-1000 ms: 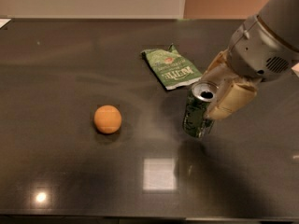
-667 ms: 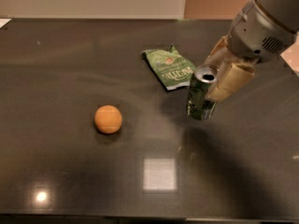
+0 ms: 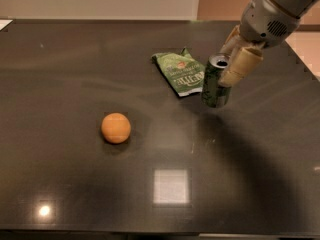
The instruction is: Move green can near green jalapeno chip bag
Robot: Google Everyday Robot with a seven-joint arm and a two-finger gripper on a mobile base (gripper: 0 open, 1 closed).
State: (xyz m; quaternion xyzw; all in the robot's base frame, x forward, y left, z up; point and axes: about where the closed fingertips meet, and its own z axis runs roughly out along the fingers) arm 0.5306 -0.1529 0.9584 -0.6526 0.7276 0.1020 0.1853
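The green can point(image 3: 214, 84) is upright, dark green with a silver top, just right of the green jalapeno chip bag point(image 3: 181, 73) and overlapping its right edge in view. The bag lies flat and crinkled on the dark table. My gripper point(image 3: 231, 64) comes down from the upper right, its tan fingers point(image 3: 241, 66) closed around the can's upper right side. The can hangs above the table.
An orange ball point(image 3: 116, 127) sits on the dark table point(image 3: 75, 74) to the left of centre. The arm's shadow darkens the table's right part. A pale floor shows past the table's right edge point(image 3: 305, 64).
The gripper has carried the can away from the front, towards the back right, so it now hangs right beside the chip bag. The ball and bag have not moved.
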